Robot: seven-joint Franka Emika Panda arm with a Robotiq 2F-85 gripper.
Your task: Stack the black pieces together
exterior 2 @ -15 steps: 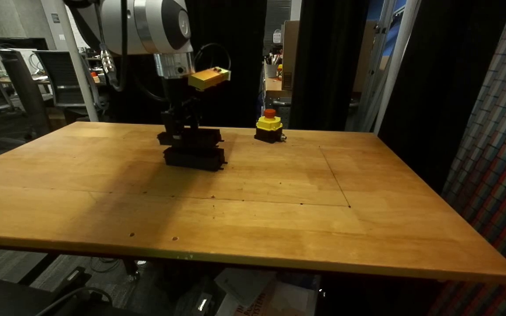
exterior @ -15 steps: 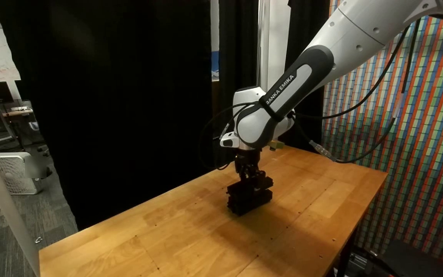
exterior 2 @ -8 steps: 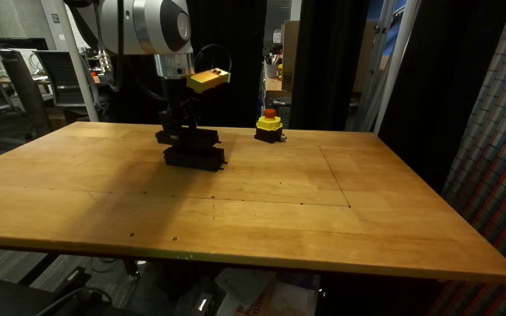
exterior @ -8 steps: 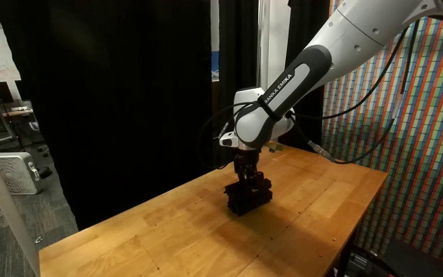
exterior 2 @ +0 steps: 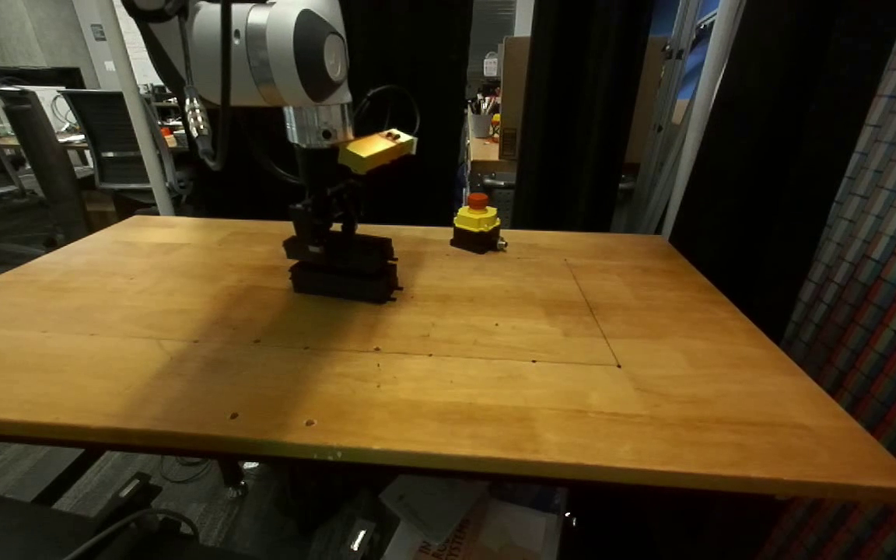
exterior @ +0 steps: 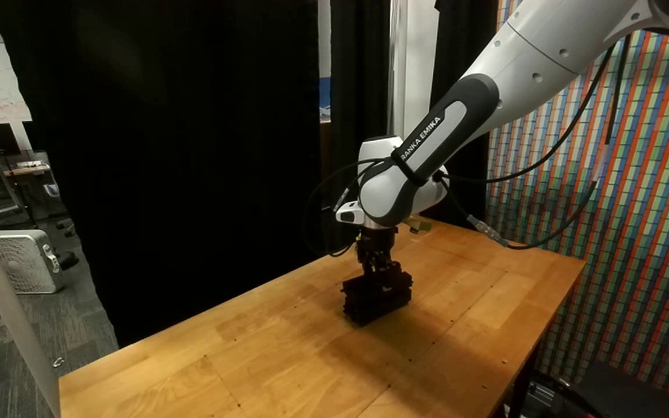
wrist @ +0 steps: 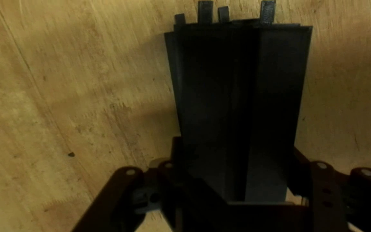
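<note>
Gripper (wrist: pixel 236 154) gripping upper block (exterior 2: pixel 362 253) by its sides, just above lower block (exterior 2: pixel 343 283); contact unclear. Looks slightly skewed against lower block. Likely trouble: early release over any gap, upper block drops crooked; pressing while misaligned, lower block skids on table (exterior 2: pixel 495 404).

Black pieces (exterior 2: pixel 345 282), golden-brown table (exterior 2: pixel 495 412)

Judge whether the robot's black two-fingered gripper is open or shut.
Shut on the upper matte-black rectangular piece: in the wrist view, the gripper clasps both its long sides.
</note>
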